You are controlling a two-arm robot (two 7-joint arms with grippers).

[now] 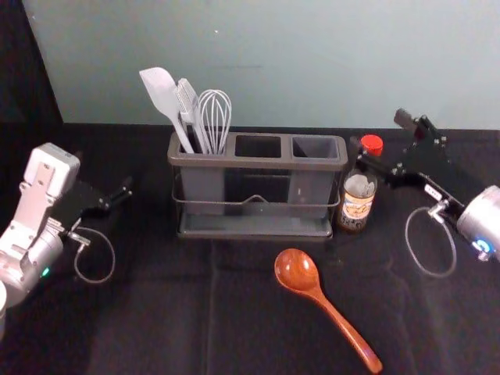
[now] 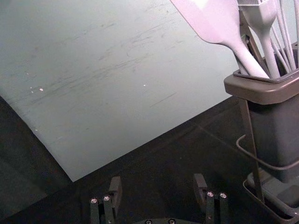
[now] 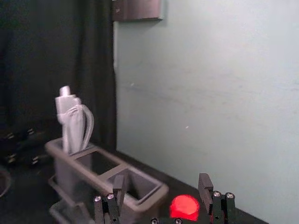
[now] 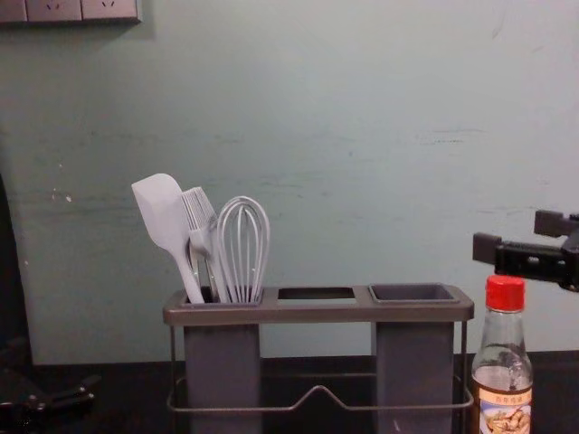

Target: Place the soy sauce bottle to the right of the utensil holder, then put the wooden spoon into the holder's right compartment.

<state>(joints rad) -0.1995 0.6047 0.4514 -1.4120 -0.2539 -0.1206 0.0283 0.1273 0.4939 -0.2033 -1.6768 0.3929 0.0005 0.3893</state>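
Best to lift right tool (image 4: 517, 235), spread wide near bottle (image 4: 503, 380), clear without nudging, before approaching spoon (image 1: 336, 316); leave left tool (image 2: 158, 183), also spread, parked left of holder (image 1: 258, 162).

Head view: looks from high, forward and down, over the utensil holder (image 1: 258, 163) to the wall (image 1: 312, 62). Chest view: lower, nearer, almost level, faces the same wall. Left wrist view: tilted, close by the holder's left end. Right wrist view: looks obliquely across from its right end. All four share holder and wall.
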